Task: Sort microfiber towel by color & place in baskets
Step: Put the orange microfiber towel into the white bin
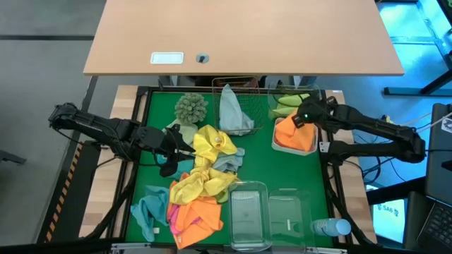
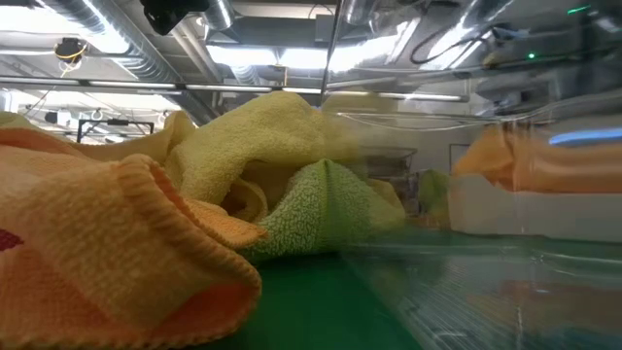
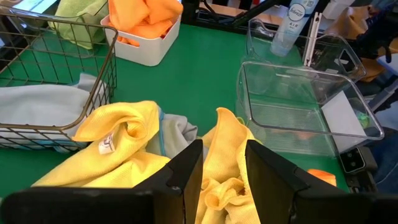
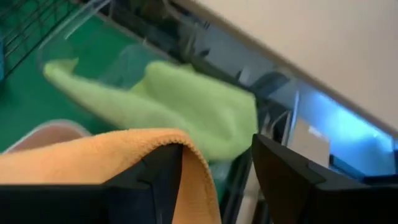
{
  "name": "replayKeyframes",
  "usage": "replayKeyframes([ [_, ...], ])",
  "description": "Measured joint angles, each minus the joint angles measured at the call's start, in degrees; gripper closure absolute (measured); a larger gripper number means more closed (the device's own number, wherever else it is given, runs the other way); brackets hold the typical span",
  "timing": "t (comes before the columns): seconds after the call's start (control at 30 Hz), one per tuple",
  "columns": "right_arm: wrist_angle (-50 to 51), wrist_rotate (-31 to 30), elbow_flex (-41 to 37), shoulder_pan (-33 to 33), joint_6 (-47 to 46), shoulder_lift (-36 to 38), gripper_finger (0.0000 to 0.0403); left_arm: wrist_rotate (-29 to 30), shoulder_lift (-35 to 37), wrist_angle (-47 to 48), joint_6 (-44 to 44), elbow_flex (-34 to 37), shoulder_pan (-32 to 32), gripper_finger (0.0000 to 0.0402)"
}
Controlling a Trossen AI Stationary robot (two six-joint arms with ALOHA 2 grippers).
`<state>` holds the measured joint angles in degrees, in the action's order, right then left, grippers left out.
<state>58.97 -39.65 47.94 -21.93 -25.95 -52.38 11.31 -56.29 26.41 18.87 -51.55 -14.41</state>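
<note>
While parted and empty, left jaws over crumpled yellow cloth (image 3: pixel 124 140); right jaws likewise above nubby orange cloth (image 4: pixel 93 155).

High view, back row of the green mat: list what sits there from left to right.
Shaggy sage-green tufted ball → copper wire mesh basket holding a pale grey-blue microfiber towel → white rectangular tray holding orange microfiber towels, with the right pincer over it.
</note>
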Motion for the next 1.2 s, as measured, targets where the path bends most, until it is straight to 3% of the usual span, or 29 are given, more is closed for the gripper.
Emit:
replayKeyframes([
  [0.13, -4.2, 1.8, 0.0, -2.8, 6.4, 0.0, 0.0210, 0.0, 0.0, 0.0, 0.0, 0.0, 0.0, 0.0286],
  [0.5, -4.8, 27.8, 0.0, -2.8, 16.3, 0.0, 0.0210, 0.0, 0.0, 0.0, 0.0, 0.0, 0.0, 0.0286],
  [0.8, -2.2, 37.6, 0.0, -2.8, 17.2, 0.0, 0.0210, 0.0, 0.0, 0.0, 0.1, 0.0, 0.0, 0.0286],
  [1.03, -2.0, 42.7, 0.0, -2.8, 15.8, 0.0, 0.0210, 0.0, 0.0, 0.0, 0.3, 0.0, 0.0, 0.0286],
  [1.1, -2.7, 41.4, 0.0, -2.8, 15.2, 0.0, 0.0210, 0.0, 0.0, 0.0, 0.3, 0.0, 0.0, 0.0286],
  [1.2, -4.4, 33.2, 0.0, -2.9, 11.5, 0.0, 0.0210, 0.0, 0.0, 0.0, 0.3, 0.0, 0.0, 0.0286],
])
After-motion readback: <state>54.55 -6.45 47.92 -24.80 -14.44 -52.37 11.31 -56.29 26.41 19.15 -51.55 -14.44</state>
